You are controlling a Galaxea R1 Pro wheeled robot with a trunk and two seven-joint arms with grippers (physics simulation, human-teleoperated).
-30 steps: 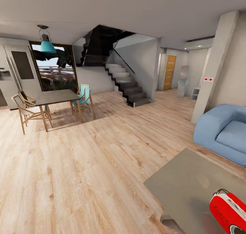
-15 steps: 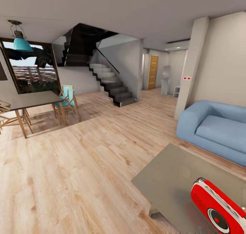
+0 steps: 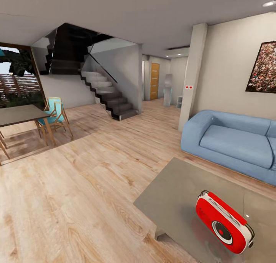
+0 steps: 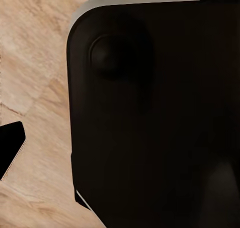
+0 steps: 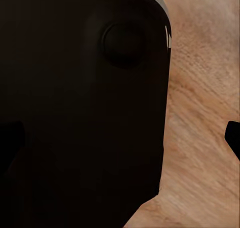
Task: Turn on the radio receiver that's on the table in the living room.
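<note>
Neither gripper's jaw state can be told: both wrist views look past a dark rounded robot body panel (image 4: 155, 113) at the light wood floor (image 3: 76, 186). Across the living room, a blue sofa (image 3: 234, 142) stands against the wall under a framed crowd photo (image 3: 263, 68). Nearer the camera is the low grey table (image 3: 180, 196), and the red radio receiver (image 3: 223, 221) stands upright on its glossy top, round dial facing the camera.

No legible text anywhere

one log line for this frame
phase: approach | radio receiver: on table, untouched | sofa: behind table | pincers: state unclear
</note>
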